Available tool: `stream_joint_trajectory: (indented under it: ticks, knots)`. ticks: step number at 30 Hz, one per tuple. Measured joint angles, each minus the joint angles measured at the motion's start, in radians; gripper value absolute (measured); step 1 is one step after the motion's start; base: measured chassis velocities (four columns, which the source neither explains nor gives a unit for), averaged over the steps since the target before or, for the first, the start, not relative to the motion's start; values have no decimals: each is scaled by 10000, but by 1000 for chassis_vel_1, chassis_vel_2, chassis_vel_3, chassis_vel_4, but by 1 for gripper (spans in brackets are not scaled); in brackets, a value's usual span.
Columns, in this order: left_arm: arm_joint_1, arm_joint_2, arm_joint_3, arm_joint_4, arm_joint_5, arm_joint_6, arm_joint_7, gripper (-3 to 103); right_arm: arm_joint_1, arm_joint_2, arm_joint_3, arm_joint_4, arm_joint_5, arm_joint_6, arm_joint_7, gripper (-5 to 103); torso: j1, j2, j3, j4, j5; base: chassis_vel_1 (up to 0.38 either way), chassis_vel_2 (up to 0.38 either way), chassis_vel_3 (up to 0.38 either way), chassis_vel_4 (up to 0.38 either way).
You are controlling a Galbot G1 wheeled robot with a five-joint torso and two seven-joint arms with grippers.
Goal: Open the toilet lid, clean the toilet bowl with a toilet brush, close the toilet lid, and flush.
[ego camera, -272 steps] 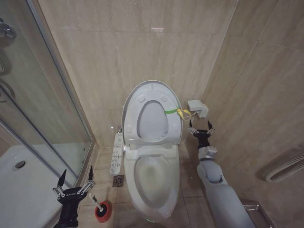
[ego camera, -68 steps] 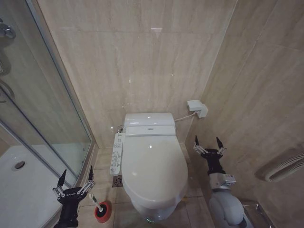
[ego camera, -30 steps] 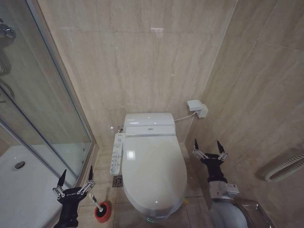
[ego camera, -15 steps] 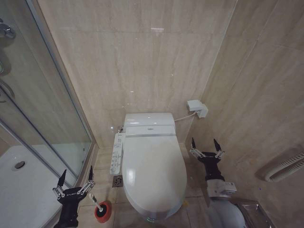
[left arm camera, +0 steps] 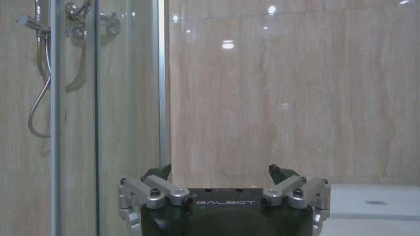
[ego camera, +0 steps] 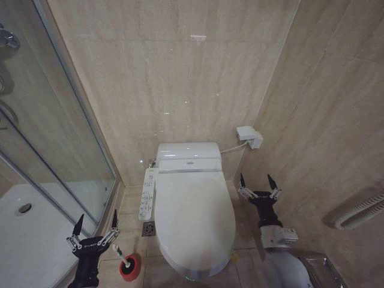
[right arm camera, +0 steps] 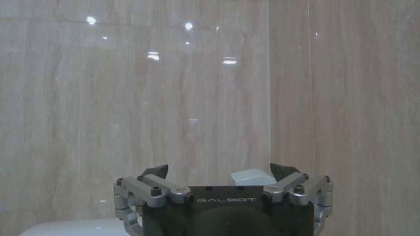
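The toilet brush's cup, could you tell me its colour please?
Red; the cup shows best in the head view.

My left gripper (ego camera: 94, 225): black body, white "GALBOT" lettering across the front face, as seen from the left wrist (left arm camera: 223, 183). Silver metal linkage blocks at both sides, each with dark round screw heads. Fingers (ego camera: 77, 226) slim, black, tapering to points.

My right gripper (ego camera: 258, 184): same build from the right wrist (right arm camera: 223, 182), black housing, same white marking, silver knuckle blocks with dark screws. Below it a black wrist section, then a pale grey collar carrying a small boxy fitting (ego camera: 287, 235), then a smooth, rounded grey-white arm shell (ego camera: 287, 270).
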Motion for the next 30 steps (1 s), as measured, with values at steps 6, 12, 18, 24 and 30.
stream_joint_trajectory:
  ticks: [6, 12, 18, 24, 30]
  knots:
    - [0, 0, 0, 0, 0, 0, 0, 97, -3, -43, 17, -6, 37, 0, -27, 100, 0, 0, 0, 0, 0, 0, 0, 0, 0]
    - [0, 0, 0, 0, 0, 0, 0, 97, -9, -41, 9, -8, 32, -86, -11, 100, 0, 0, 0, 0, 0, 0, 0, 0, 0]
    - [0, 0, 0, 0, 0, 0, 0, 97, -12, -37, 8, -6, 23, -96, -1, 100, 0, 0, 0, 0, 0, 0, 0, 0, 0]
    - [0, 0, 0, 0, 0, 0, 0, 97, -13, -37, 9, -6, 17, -98, 4, 100, 0, 0, 0, 0, 0, 0, 0, 0, 0]
    - [0, 0, 0, 0, 0, 0, 0, 97, -13, -36, 10, -5, 13, -98, 9, 100, 0, 0, 0, 0, 0, 0, 0, 0, 0]
